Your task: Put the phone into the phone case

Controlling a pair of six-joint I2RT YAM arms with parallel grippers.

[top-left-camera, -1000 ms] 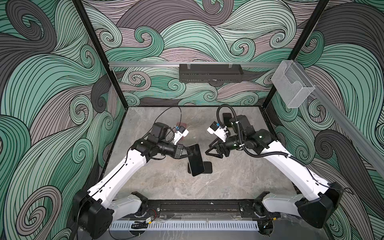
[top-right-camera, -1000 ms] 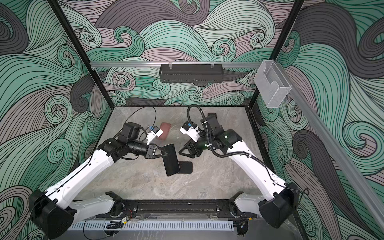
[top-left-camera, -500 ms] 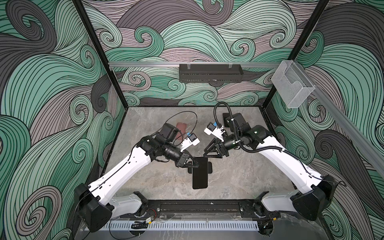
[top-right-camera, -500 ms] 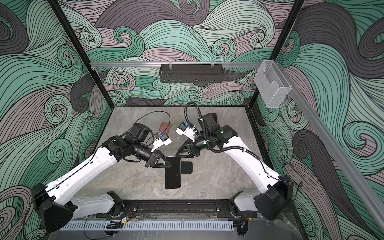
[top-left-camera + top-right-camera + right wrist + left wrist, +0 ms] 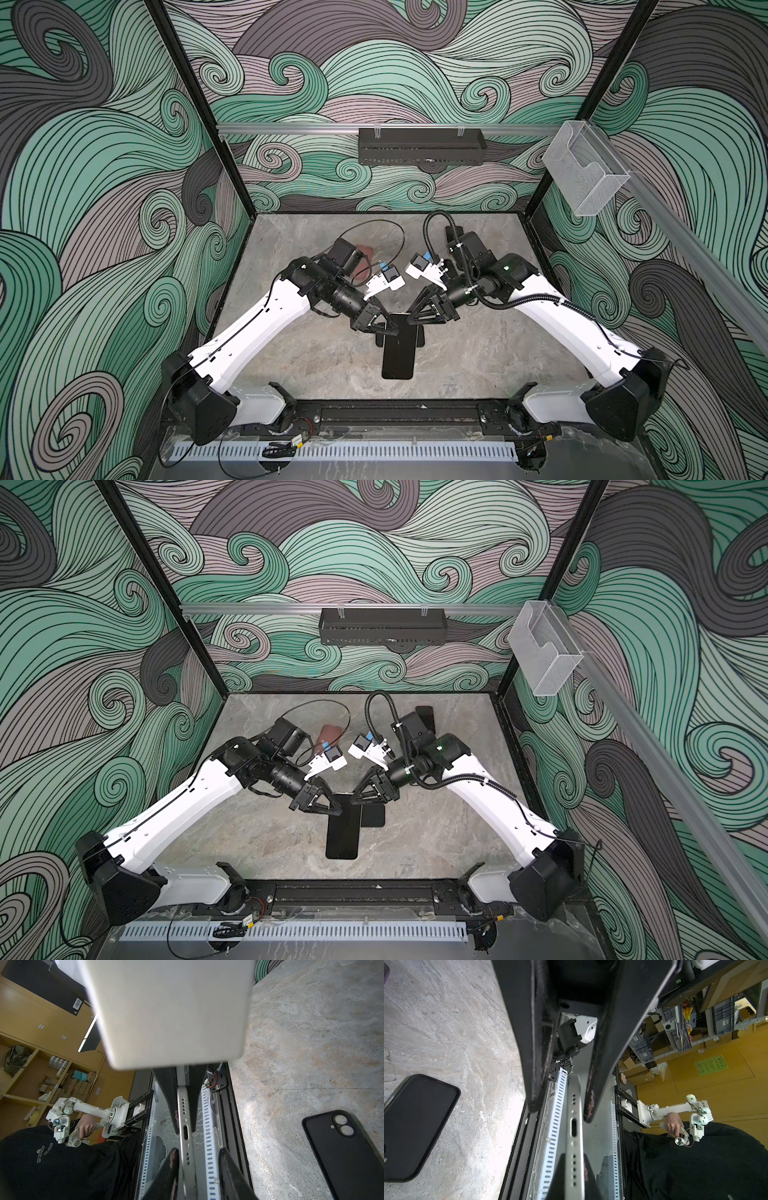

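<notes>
Since a second ago the left arm has swung the slim black-screened, silver-framed phone [image 5: 398, 353] from a slant to lengthwise, free end toward the front rail [image 5: 399, 413]. The right hand [image 5: 410, 322] has come in to the phone's port end, jaws narrower than before.

The left hand [image 5: 392, 330] is pinching the phone at that port end. In the left wrist view its fingers [image 5: 560, 1178] sit tight on both faces.

The right hand straddles the same end but is not clamped. In the right wrist view one finger [image 5: 173, 1167] lies against the phone, and the other finger [image 5: 230, 1180] stands off with a gap.

The phone is held off the grey marbled tabletop [image 5: 316, 361]. In both top views it crosses over the black soft phone case [image 5: 372, 816].

The phone case lies flat on the tabletop, empty, with its camera cut-out showing in the right wrist view. The phone doesn't touch the phone case.
</notes>
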